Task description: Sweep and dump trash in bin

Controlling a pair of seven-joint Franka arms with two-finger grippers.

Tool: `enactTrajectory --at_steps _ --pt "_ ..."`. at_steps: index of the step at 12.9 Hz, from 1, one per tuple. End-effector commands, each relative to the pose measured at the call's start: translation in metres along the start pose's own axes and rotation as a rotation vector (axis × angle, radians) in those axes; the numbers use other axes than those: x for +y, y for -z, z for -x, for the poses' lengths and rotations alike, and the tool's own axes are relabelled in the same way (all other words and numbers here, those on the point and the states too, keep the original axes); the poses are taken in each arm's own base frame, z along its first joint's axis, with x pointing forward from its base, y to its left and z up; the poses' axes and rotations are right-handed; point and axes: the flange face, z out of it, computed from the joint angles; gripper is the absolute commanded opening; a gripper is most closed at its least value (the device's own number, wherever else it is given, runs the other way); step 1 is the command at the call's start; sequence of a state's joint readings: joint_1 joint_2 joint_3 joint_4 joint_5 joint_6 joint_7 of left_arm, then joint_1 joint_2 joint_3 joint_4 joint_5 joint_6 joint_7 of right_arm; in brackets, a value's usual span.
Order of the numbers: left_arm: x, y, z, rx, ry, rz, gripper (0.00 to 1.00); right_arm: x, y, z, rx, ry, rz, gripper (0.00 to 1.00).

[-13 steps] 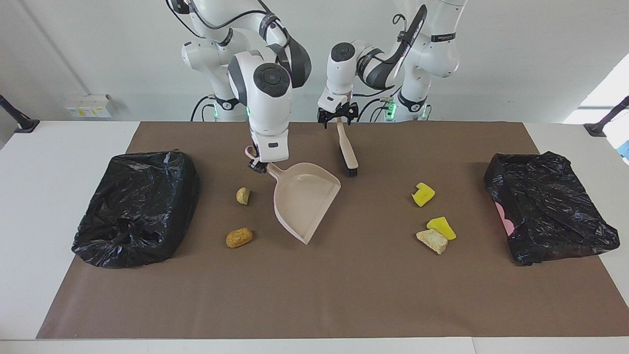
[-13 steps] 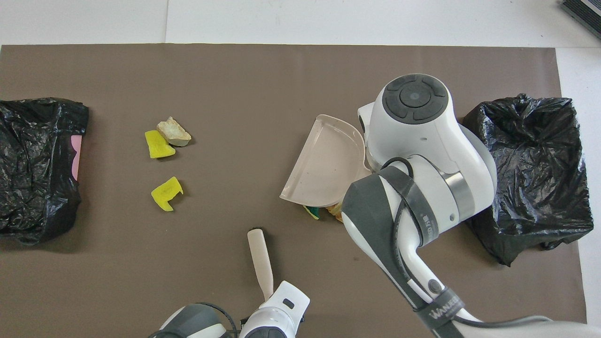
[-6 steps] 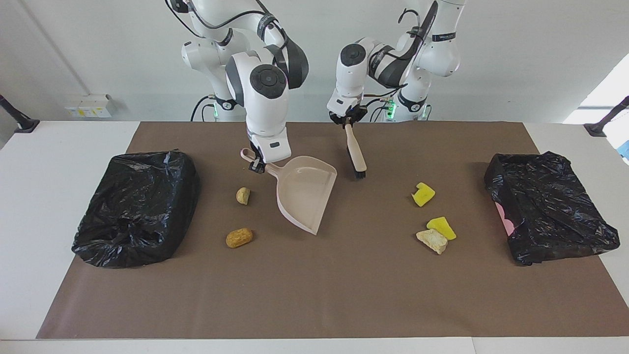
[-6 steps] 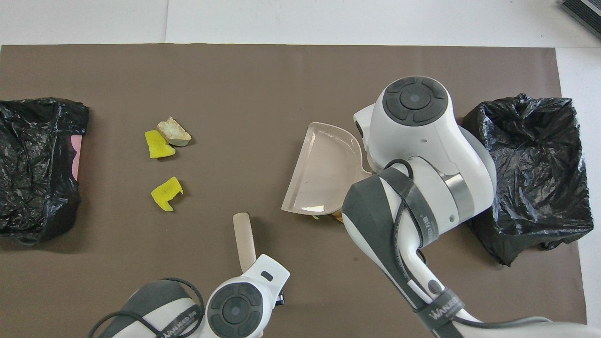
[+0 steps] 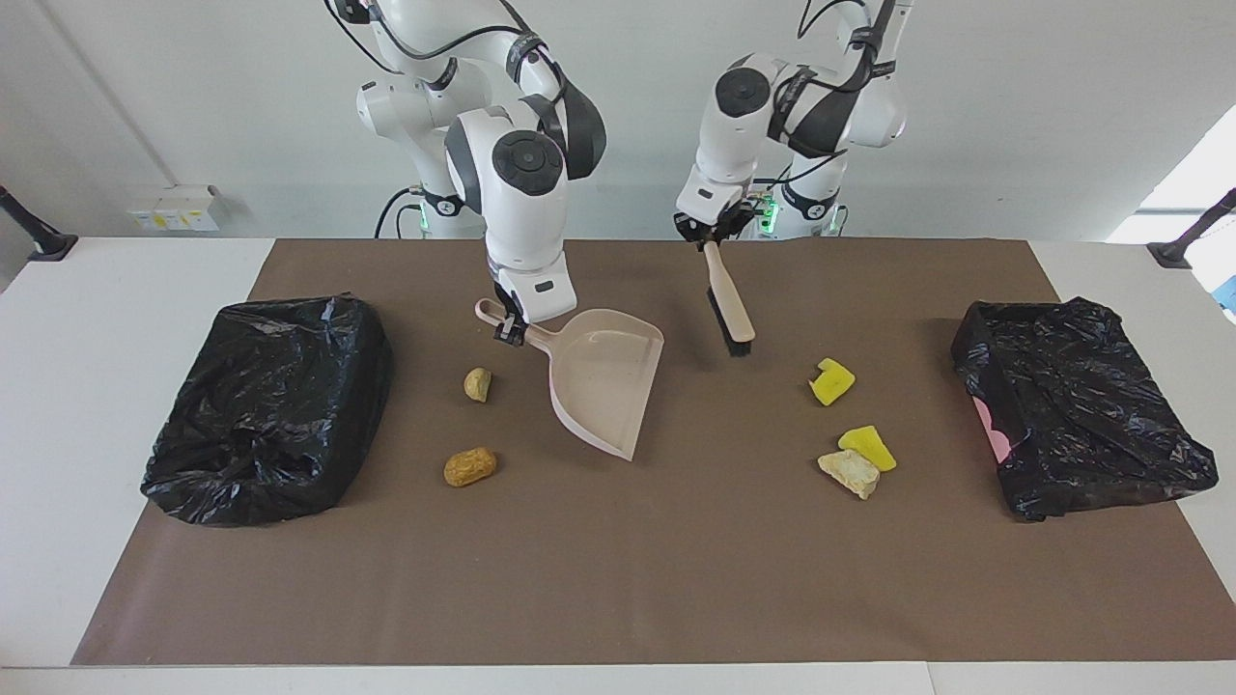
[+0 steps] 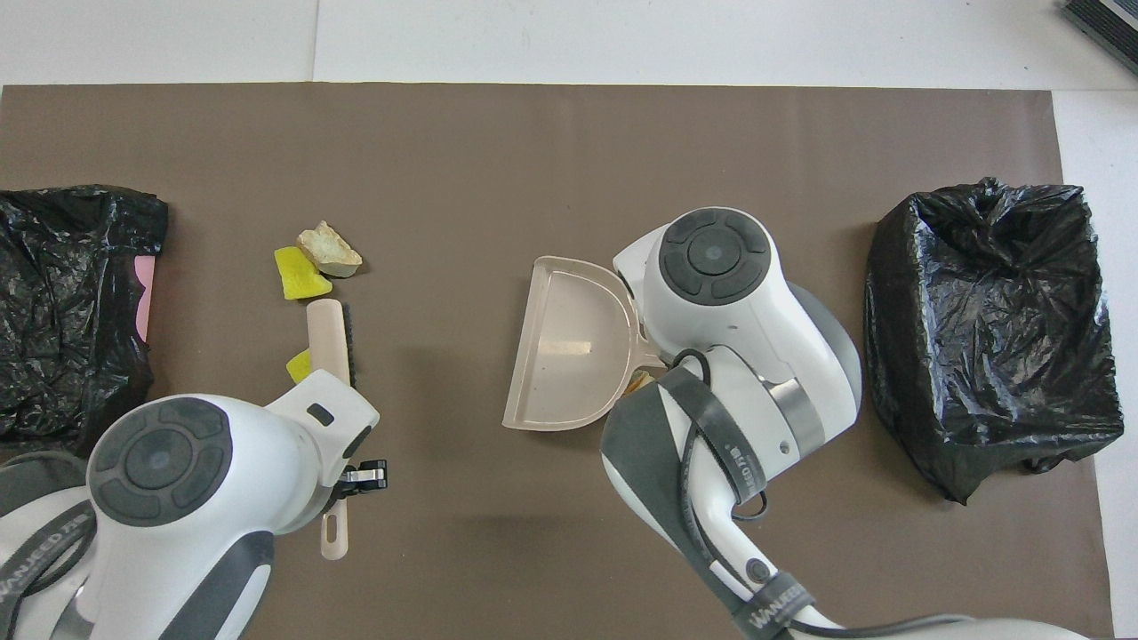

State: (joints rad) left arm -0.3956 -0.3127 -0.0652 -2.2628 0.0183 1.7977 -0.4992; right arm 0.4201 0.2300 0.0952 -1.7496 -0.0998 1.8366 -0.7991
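A: Facing view first. How do the arms stand?

B: The right gripper [image 5: 509,331] points down, clamped on the handle of the beige dustpan [image 5: 606,379], whose pan is raised and tilted over the brown mat [image 5: 618,579]. The left gripper [image 5: 710,235] is closed on the handle of the brush [image 5: 729,311], which hangs slantwise, bristles low, over the mat.

A: And the trash?

B: Two tan chunks [image 5: 470,466] lie near the black bag [image 5: 266,410] at the right arm's end. Two yellow sponge pieces [image 5: 831,381] and a pale chunk [image 5: 850,472] lie toward the other bag [image 5: 1077,405].

A: Anything hidden?

B: From overhead, the right arm's wrist covers its gripper and both tan chunks; a scrap peeks out under the dustpan's handle, too small to identify. The brush partly covers one sponge piece.
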Motion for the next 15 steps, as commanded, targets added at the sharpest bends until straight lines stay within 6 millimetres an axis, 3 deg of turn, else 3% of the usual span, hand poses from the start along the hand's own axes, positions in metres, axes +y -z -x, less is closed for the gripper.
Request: enactTrajectory --at_steps 1,4,6,9,11,13,15 --pt "-0.053 -0.004 -0.046 -0.004 -0.035 -0.070 0.00 -0.009 -0.011 -0.029 0.020 0.056 0.024 0.00" --pt "-0.102 -0.008 -0.093 -0.011 -0.103 -0.044 0.00 -0.025 -0.028 -0.072 0.036 0.038 0.043 0.00" --pt "-0.134 -0.011 -0.119 0.003 -0.115 -0.033 0.00 -0.028 -0.046 -0.080 0.017 0.051 0.049 0.00" --pt "-0.133 -0.036 -0.204 0.009 -0.148 -0.118 0.00 -0.030 -0.064 -0.064 -0.014 0.103 0.023 0.00" --pt "-0.151 -0.040 -0.224 0.050 -0.185 -0.179 0.00 -0.025 -0.068 -0.056 -0.021 0.110 0.017 0.00" --pt "-0.140 -0.063 -0.231 0.058 -0.214 -0.179 0.00 -0.024 -0.070 -0.053 -0.026 0.114 0.013 0.00" --pt "-0.120 -0.085 -0.224 0.061 -0.259 -0.171 0.00 -0.024 -0.070 -0.051 -0.031 0.114 0.016 0.00"
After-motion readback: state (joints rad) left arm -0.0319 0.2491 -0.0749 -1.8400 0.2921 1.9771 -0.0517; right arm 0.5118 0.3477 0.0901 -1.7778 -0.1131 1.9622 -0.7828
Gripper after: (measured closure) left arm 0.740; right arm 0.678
